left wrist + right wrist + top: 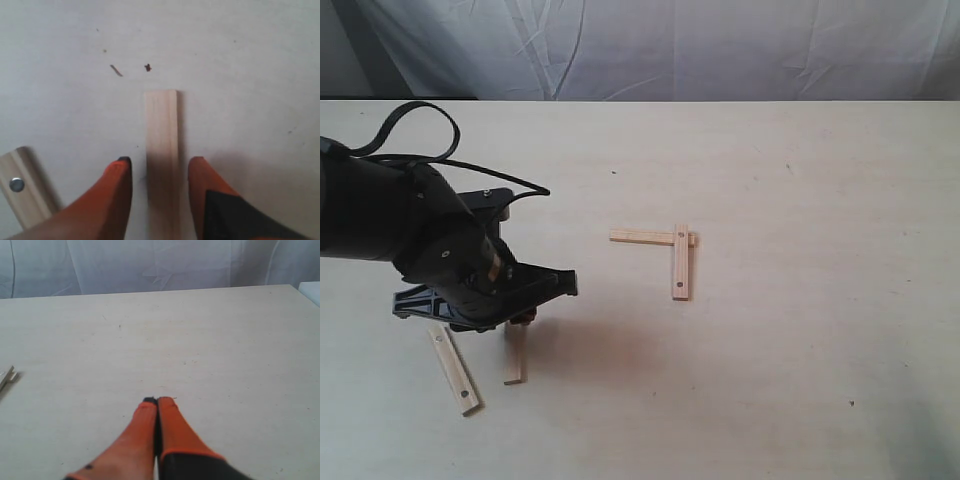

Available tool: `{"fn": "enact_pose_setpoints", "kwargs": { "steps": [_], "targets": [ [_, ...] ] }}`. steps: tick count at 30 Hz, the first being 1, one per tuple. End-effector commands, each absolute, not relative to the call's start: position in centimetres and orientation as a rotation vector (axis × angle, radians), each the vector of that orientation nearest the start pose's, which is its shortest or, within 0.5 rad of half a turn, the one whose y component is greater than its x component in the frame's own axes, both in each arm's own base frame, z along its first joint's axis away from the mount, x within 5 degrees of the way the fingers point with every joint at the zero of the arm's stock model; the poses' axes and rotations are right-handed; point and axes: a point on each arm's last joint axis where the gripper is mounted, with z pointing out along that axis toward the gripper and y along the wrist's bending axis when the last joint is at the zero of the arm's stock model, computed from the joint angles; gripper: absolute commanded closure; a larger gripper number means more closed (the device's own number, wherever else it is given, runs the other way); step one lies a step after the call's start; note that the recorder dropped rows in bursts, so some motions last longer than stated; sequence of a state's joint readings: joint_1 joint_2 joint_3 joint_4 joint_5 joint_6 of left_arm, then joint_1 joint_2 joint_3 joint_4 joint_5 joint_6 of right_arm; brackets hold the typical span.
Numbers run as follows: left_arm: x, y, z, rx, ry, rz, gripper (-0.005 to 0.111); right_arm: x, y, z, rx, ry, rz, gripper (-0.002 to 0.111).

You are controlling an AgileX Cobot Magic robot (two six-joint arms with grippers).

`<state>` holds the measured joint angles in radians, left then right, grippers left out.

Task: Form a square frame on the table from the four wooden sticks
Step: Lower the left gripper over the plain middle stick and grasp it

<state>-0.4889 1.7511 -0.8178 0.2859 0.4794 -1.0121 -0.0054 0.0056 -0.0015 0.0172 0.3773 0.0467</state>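
The table (800, 330) is seen as a wide pale surface, bare over most of its right and near parts, and its far edge is met by a white cloth (670, 45). The left arm (390, 220) is lowered over the near-left area. Half of the square frame is laid at the middle: a crosswise stick (640, 237) and a lengthwise stick (681, 268) are overlapped at one corner into an L. Two more sticks lie loose at the near left. One is a tilted stick (455, 372), and near it but apart lies the target stick (161, 125), flat under the left gripper (159, 161). That gripper is spread apart, its orange fingers (119, 187) set astride the target stick with a narrow gap at each side; nothing is gripped yet. The right gripper (158, 401) is pressed closed with nothing between its tips, and is positioned over bare table.

The step in hand is judged to be the pick-up of the target stick. It is best done with the strip centred between the fingers, the tips brought down to the table, and the closure made squarely across the narrow width — so that the strip is not twisted. The tilted stick lies near the outer finger and could be nudged. Ample open room is left between the loose sticks and the L — a straight carry is allowed.
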Motion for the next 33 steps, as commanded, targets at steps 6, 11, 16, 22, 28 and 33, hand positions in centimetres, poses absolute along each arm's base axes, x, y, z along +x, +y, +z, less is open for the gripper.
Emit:
{"fn": "enact_pose_setpoints", "kwargs": {
  "steps": [6, 11, 16, 22, 28, 33],
  "targets": [
    [26.3, -12.7, 13.4, -0.409, 2.821, -0.079, 0.07, 5.3, 0.0, 18.0, 0.056, 1.849, 0.033, 0.109],
    [26.4, -12.8, 13.2, -0.406, 2.818, -0.087, 0.07, 5.3, 0.0, 18.0, 0.058, 1.847, 0.036, 0.109],
    [26.5, -12.8, 12.2, -0.406, 2.846, -0.06, 0.07, 5.3, 0.0, 18.0, 0.058, 1.847, 0.036, 0.109],
    [26.5, -12.8, 12.0, -0.41, 2.852, -0.062, 0.07, 5.3, 0.0, 18.0, 0.058, 1.847, 0.036, 0.109],
    [26.4, -13.0, 10.9, -0.407, 2.891, -0.055, 0.083, 5.3, 0.0, 18.0, 0.058, 1.847, 0.036, 0.109],
    [26.5, -13.1, 11.3, -0.406, 2.872, -0.091, 0.102, 5.3, 0.0, 18.0, 0.057, 1.849, 0.034, 0.109]
  ]
}}
